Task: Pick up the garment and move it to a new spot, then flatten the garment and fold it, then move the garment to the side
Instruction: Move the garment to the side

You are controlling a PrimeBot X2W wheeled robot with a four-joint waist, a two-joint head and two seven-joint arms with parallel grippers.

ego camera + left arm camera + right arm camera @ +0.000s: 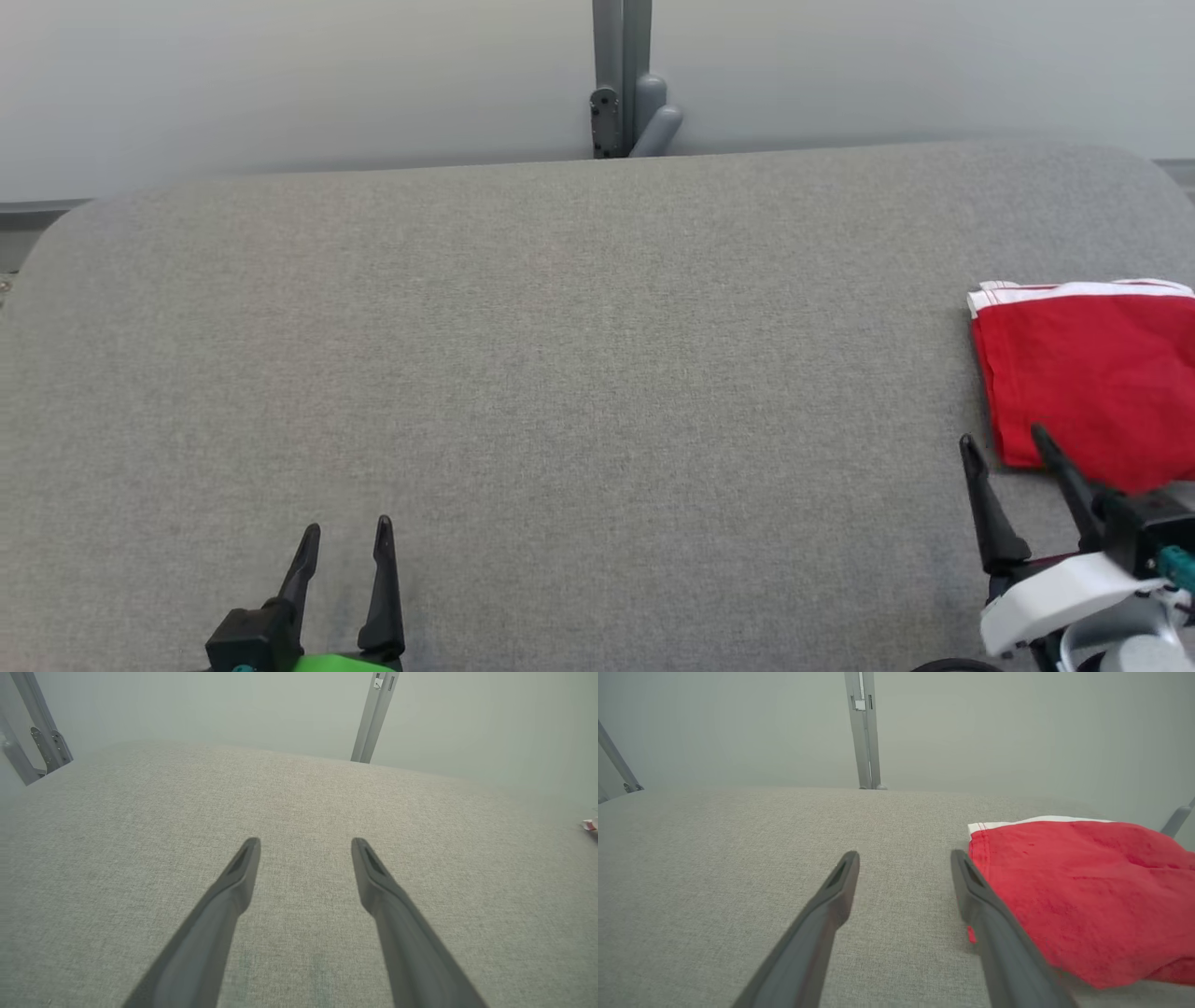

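Note:
The garment (1092, 373) is red with a white band along its far edge, folded into a flat rectangle at the right side of the grey table (560, 373). In the right wrist view the garment (1078, 891) lies just right of my fingers. My right gripper (1004, 443) (903, 858) is open and empty at the garment's near left corner, its right finger over the cloth edge. Open too, my left gripper (345, 532) (306, 844) hovers near the table's front left with nothing between its fingers. A sliver of the garment (589, 824) peeks in at the left wrist view's right edge.
A grey metal post with a bracket (624, 79) stands behind the table's far edge, against a pale wall. Other metal struts (42, 737) rise at the table's left. The table has rounded far corners.

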